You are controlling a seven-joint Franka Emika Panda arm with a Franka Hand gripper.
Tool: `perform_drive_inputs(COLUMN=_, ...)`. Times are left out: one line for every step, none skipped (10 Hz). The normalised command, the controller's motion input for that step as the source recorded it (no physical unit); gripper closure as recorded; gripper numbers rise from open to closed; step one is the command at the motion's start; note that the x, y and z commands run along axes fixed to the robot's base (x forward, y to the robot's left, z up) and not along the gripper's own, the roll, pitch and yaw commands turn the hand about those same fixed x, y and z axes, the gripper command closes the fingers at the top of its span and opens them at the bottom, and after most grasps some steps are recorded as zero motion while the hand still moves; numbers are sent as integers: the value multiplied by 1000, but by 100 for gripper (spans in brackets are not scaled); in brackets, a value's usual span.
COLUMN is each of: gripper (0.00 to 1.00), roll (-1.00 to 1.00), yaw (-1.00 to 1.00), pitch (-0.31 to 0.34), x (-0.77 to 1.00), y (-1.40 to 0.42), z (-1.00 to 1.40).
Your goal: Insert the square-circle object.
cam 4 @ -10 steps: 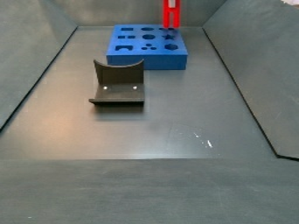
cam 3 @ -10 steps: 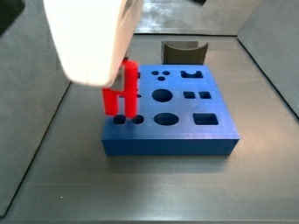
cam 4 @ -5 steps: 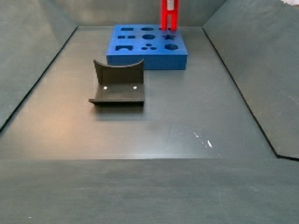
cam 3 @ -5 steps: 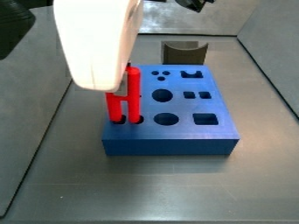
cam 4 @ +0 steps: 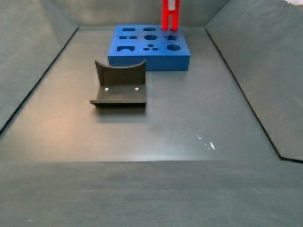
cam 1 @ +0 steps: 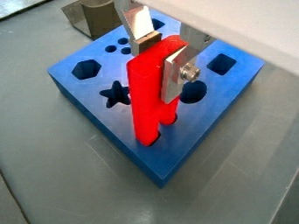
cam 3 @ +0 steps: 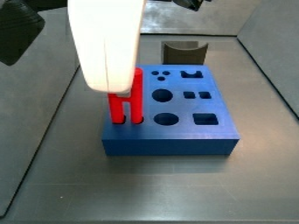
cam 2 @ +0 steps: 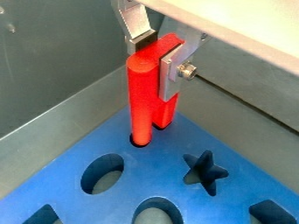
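Hand (cam 1: 163,54) clamped on upper end of the square-circle object (cam 1: 152,96), its long axis upright, lower tip entering a hole at the blue block's (cam 1: 82,87) corner, directly beneath the hand.

Even soft light, faint floor glare, blurred white gripper (cam 3: 114,44) housing

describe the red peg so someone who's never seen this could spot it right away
Find the flat blue block with shaped holes on the grey floor. At its corner stands the bright red two-bar peg, upright, lower end in a hole, clamped near its top by the hand. It is the only red, upright thing; the dark grey curved block lies apart.
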Motion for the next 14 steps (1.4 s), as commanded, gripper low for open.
perform_drive_inputs(gripper=100, roll=-26, yaw=-3, pitch=-101, x=129, y=0, z=-620)
perform_drive_inputs(gripper=100, roll=-24, yaw=-63, pitch=-116, x=140, y=0, z=-683)
perform_drive_inputs(gripper=100, roll=-47, yaw=-197, pitch=-160, x=103, y=0, z=-686)
perform_drive_inputs(gripper=100, roll=-69, yaw=-166, pitch=-226, x=0, y=0, z=-743)
perform_drive_inputs(gripper=100, roll=-46, yaw=-117, pitch=-244, x=0, y=0, z=-763)
perform_drive_inputs(gripper=100, roll=-1, yaw=-74, pitch=-217, x=-3, y=0, z=-829)
perform_drive_inputs(gripper=100, roll=47, yaw=0, pitch=-120, x=-86, y=0, z=-1000)
perform_drive_inputs(gripper=100, roll=41, yaw=0, pitch=-21, x=-6, y=0, z=-1000)
perform_drive_inputs(gripper=100, roll=39, yaw=0, pitch=-9, x=0, y=0, z=-1000)
perform_drive_inputs(gripper=100, roll=91, yaw=0, pitch=-3, x=94, y=0, z=-1000)
perform_drive_inputs(gripper=100, roll=84, yaw=-111, pitch=66, x=351, y=-31, z=-1000)
perform_drive_inputs(gripper=100, roll=94, yaw=-194, pitch=124, x=383, y=-11, z=-929)
perform_drive_inputs(gripper=100, roll=80, yaw=-154, pitch=160, x=386, y=0, z=-860)
perform_drive_inputs(gripper=100, roll=-7, yaw=0, pitch=11, x=94, y=0, z=-23)
